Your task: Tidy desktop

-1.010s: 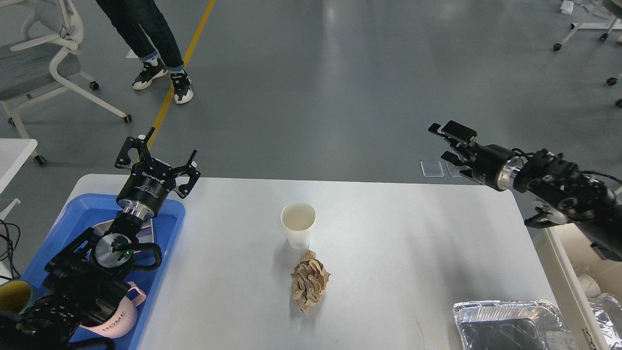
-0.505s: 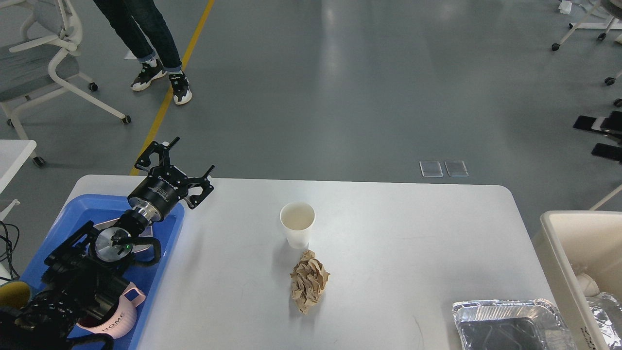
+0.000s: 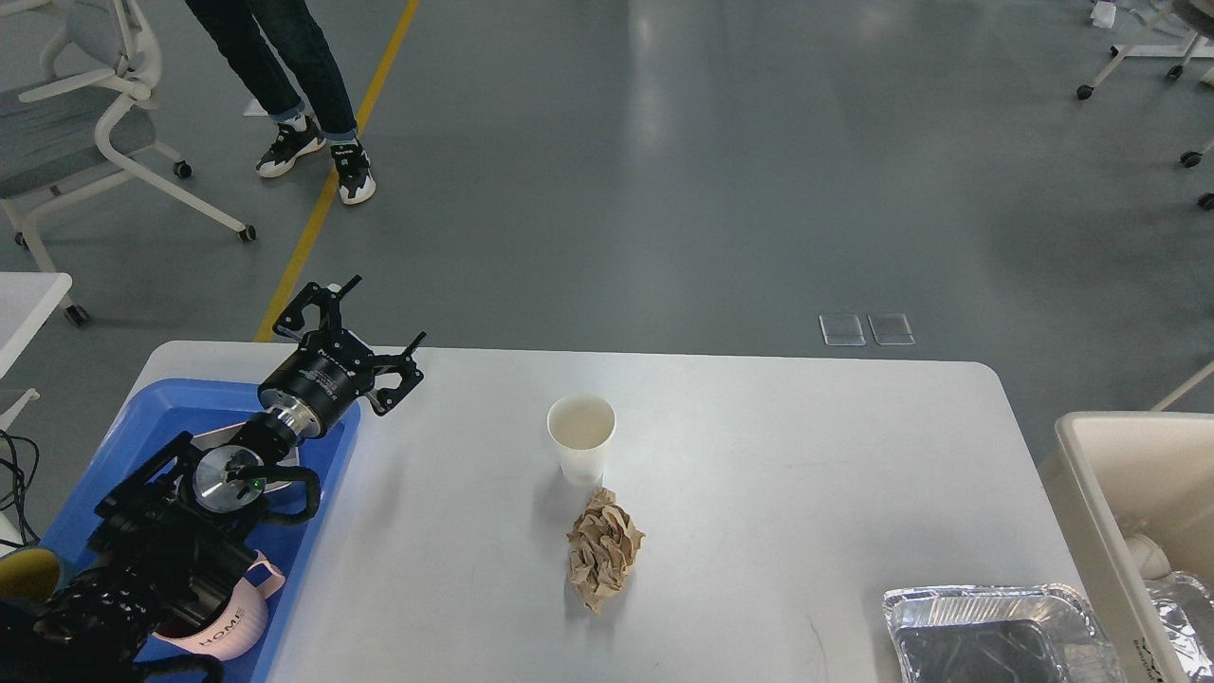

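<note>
The white desktop (image 3: 778,455) fills the lower half of the head view. On it stand a white paper cup (image 3: 580,438), upright and empty, and just in front of it a crumpled ball of brown paper (image 3: 603,548). A foil tray (image 3: 996,634) lies at the front right corner. My left gripper (image 3: 365,327) hovers open and empty above the table's back left edge, over the far corner of the blue tray (image 3: 322,446). The right gripper is out of view.
The blue tray holds a pink mug (image 3: 232,621) marked HOME and a flat light item under my arm. A cream bin (image 3: 1138,512) with foil and scraps stands off the right edge. A person's legs (image 3: 285,85) and an office chair (image 3: 85,123) are beyond the table.
The right arm pulled back to the right and left the view. My left gripper shifted right and slightly forward over the tray's corner, staying open.
</note>
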### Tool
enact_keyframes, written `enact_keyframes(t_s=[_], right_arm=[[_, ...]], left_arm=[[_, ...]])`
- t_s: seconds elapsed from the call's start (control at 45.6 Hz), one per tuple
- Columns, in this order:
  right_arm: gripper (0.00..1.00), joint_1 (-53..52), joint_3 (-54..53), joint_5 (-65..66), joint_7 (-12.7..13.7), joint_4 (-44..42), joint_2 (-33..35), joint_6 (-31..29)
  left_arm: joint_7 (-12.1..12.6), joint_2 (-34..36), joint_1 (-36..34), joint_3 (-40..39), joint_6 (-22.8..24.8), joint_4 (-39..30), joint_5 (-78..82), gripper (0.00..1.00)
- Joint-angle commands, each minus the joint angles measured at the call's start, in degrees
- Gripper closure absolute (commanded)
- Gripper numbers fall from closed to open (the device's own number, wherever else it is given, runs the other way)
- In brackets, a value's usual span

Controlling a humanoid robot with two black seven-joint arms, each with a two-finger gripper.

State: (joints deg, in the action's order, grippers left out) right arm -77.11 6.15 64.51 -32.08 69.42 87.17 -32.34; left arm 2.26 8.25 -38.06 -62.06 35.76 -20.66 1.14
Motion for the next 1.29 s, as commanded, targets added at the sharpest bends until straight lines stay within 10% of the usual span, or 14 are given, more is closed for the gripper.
enact_keyframes(t_s=[0.0, 1.273], right_arm=[[0.00, 1.2, 0.1, 5.3, 0.0, 2.6, -0.2, 0.0], [0.00, 28.6, 1.1, 22.5, 0.9, -1.7, -16.0, 6.4]], left_arm=[[-0.1, -0.2, 0.2, 0.0, 0.0, 0.0, 0.0, 0.03], [-0.6, -0.6, 0.6, 2.1, 0.4, 0.0, 0.0, 0.03]])
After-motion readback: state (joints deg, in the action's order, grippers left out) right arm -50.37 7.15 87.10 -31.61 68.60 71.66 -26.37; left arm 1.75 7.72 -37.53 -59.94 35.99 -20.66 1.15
